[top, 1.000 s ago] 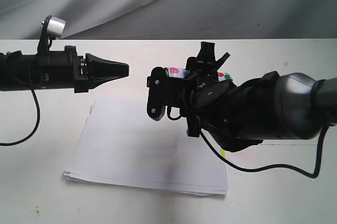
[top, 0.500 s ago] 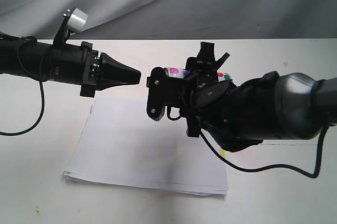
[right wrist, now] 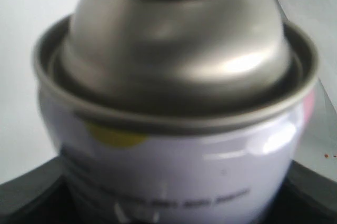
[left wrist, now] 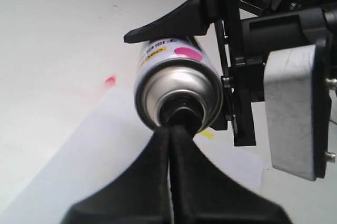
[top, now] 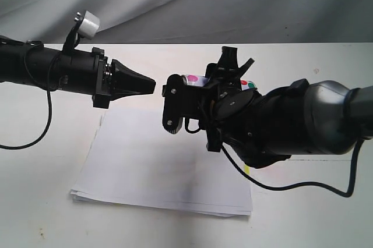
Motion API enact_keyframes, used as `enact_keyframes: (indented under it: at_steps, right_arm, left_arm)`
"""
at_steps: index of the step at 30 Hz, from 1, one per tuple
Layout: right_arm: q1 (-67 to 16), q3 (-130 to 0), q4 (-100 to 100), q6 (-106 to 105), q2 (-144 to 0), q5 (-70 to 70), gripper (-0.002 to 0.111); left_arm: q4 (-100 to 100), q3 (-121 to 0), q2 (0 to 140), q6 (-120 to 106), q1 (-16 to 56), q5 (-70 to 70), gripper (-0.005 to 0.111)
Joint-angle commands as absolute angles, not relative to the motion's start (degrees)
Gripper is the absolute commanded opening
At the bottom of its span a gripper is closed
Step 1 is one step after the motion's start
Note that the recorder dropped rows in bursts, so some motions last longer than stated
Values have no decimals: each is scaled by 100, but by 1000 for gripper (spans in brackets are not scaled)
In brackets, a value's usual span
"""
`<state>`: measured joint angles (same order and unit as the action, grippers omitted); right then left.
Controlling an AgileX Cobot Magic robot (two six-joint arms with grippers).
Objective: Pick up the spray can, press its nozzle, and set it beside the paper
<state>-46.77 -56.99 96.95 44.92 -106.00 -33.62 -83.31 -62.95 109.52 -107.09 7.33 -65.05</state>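
My right gripper is shut on the spray can, holding it level above the paper. The can is silver with a white label and pink dots, and its domed end faces my left gripper. That gripper is shut, and its tips are still a little short of the black nozzle. The right wrist view is filled by the can's label and silver rim. A yellow tab shows on the paper.
The white table runs back to a grey cloth backdrop. Black cables hang from both arms, one looping over the table at the right. A small red mark lies on the table past the paper.
My left gripper, still shut, has moved right towards the can's nozzle end and its wrist has rolled. Most of that came early; the last half second shows little. The right arm and can are still.
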Motion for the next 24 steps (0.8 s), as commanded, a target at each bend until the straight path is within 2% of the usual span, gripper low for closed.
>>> enact_keyframes:
  at_steps: [1,13,24]
  right_arm:
    - [-4686,-5741,9856,4484,-10552,-3459,0]
    - [-4686,-5741,9856,4484,-10552,-3459,0]
    - [-4686,-5741,9856,4484,-10552,-3459,0]
  left_arm:
    - [-8520,-6347,10931,-10688,760,-6425,0]
    - [-8668,-6360,10966,-10796,1487,-5640,0]
    - [-8690,-6360,10966,-10757,1492,-5690,0]
